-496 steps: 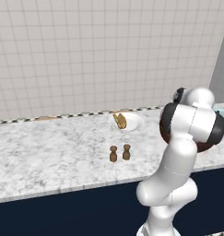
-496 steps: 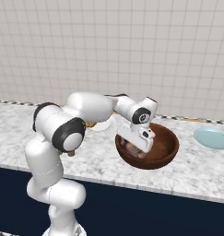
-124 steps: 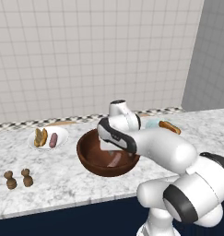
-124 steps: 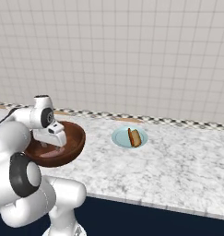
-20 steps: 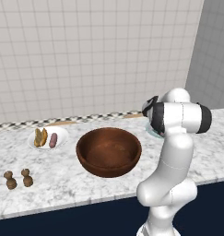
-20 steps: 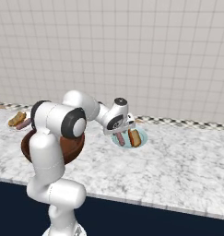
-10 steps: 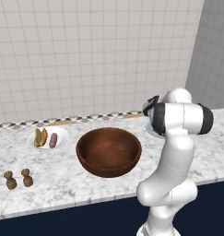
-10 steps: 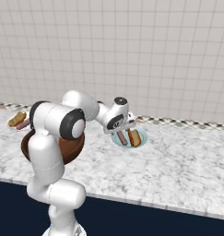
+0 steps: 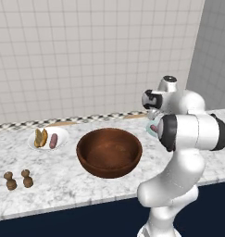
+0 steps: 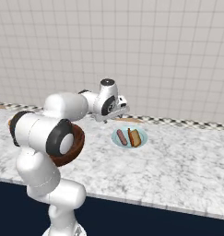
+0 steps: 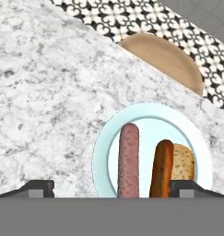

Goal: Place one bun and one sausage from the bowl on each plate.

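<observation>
The pale blue-teal plate (image 11: 102,143) lies on the marble counter with a pink sausage (image 11: 129,161) and a brown-crusted bun (image 11: 182,167) side by side on it. My gripper (image 11: 112,189) hovers just above the plate, open, its fingertips (image 11: 37,188) spread wide with nothing between them. From the right base view, the gripper (image 10: 119,111) hangs up and left of the teal plate (image 10: 142,133). The dark wooden bowl (image 9: 109,152) looks empty. The white plate (image 9: 63,134) holds a bun (image 9: 40,138) and a sausage (image 9: 53,140).
A round wooden board (image 11: 164,60) lies by the patterned trim at the wall, just behind the teal plate. Two small brown shakers (image 9: 18,179) stand near the counter's front left. The arm hides part of the bowl (image 10: 76,150).
The gripper has opened fully and lifted away from the teal plate, leaving the bun there beside the sausage.
</observation>
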{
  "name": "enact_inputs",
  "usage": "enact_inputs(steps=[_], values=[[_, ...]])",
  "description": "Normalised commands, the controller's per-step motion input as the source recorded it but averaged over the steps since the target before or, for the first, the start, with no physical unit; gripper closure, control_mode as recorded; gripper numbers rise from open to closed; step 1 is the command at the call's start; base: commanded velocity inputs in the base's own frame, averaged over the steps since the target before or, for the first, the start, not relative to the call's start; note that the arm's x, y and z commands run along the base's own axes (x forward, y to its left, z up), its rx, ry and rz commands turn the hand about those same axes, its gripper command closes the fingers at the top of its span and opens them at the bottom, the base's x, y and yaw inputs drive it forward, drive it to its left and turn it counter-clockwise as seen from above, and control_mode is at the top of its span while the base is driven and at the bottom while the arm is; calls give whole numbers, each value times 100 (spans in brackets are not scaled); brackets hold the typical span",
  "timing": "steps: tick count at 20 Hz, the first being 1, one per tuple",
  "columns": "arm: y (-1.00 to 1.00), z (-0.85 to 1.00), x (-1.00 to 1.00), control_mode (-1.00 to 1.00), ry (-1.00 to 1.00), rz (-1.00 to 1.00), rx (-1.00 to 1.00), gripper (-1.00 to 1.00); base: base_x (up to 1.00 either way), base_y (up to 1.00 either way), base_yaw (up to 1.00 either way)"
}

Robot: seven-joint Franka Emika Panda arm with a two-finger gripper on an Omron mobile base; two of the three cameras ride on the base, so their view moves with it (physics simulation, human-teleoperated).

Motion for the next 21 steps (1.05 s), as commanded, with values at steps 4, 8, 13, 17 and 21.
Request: enact_inputs(steps=[4,8,13,17,21], values=[[91,100,-61,-100,0,3,0,-100,0,0,0],[89,99,-86,-100,-1,3,-1,-100,0,0,0],[49,62,-100,-100,-10,9,-1,-100,0,0,0],[50,13,-100,-100,-7,13,-2,-100,0,0,0],[28,0,-59,-100,-1,11,-2,-100,0,0,0]])
